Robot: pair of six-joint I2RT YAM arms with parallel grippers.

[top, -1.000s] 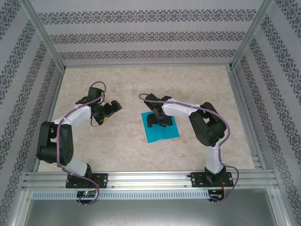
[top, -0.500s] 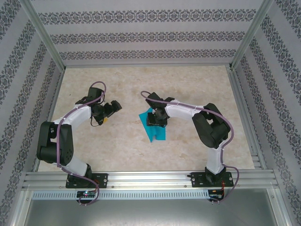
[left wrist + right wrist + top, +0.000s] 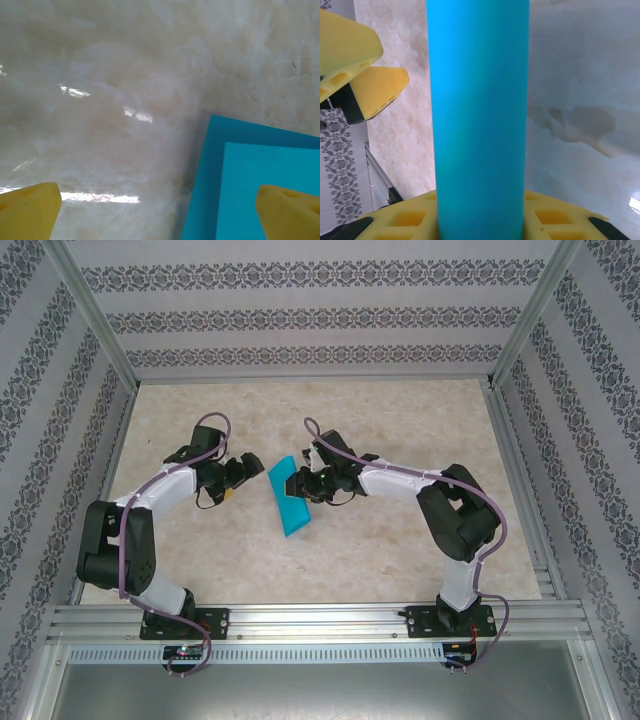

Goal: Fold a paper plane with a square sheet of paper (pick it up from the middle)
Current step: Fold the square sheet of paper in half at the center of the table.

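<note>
- The right end effector [image 3: 306,483] is closed on the sheet of paper [image 3: 288,500], which is pinched near its middle between the yellow fingers [image 3: 560,217].
- In the right wrist view the sheet is bowed into a narrow upright band.
- In the top view the sheet is near the middle of the table [image 3: 400,420], at 9 o'clock of the right end effector, running from 12 toward 6 o'clock.
- Whether its lower end touches the table cannot be told.
- The left end effector [image 3: 247,468] is spread wide and grips nothing; it is placed just at 9 o'clock of the sheet, apart from it.
- In the left wrist view a corner of the sheet is seen at 4 o'clock.
</note>
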